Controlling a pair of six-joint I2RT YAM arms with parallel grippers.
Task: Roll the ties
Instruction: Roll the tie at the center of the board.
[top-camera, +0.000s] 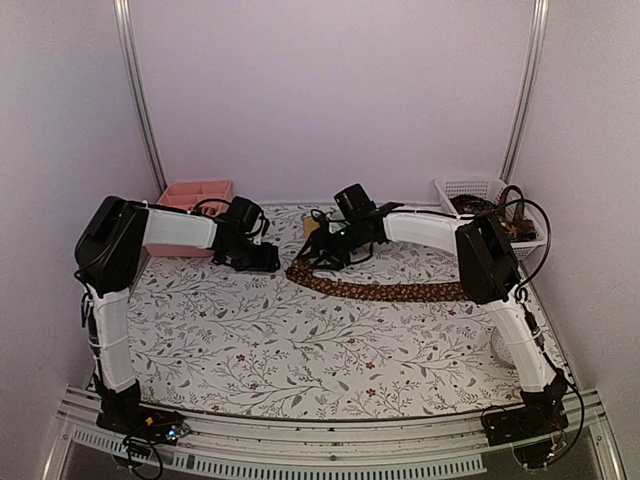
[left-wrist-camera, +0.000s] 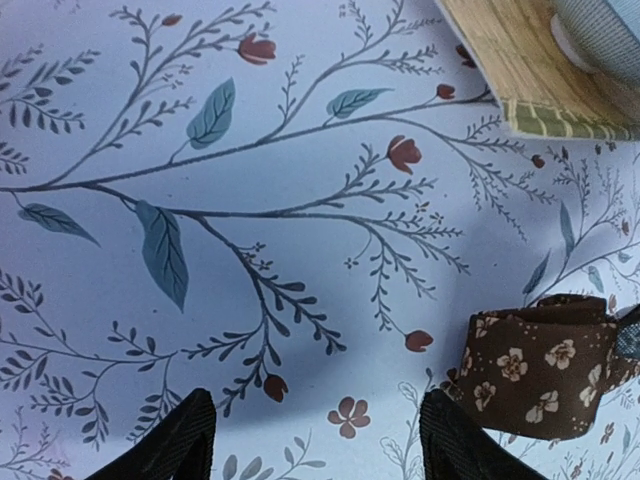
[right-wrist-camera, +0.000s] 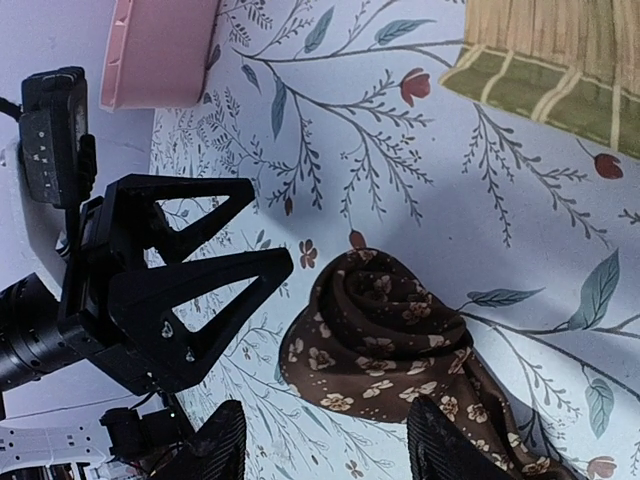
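The left arm (top-camera: 110, 300) rises from the near left corner of the worktop (top-camera: 300, 340), bends at a dark elbow above the left edge, and sends its white forearm rightward along the far edge. The left gripper (top-camera: 258, 258) hangs low near the far left corner, its fingers (left-wrist-camera: 185, 440) spread wide. The right arm (top-camera: 520, 330) climbs from the near right corner, folds at the elbow and reaches leftward. The right gripper (top-camera: 322, 252) points down near the middle of the far edge with its jaws parted. Whether its tips touch the surface is hard to tell.
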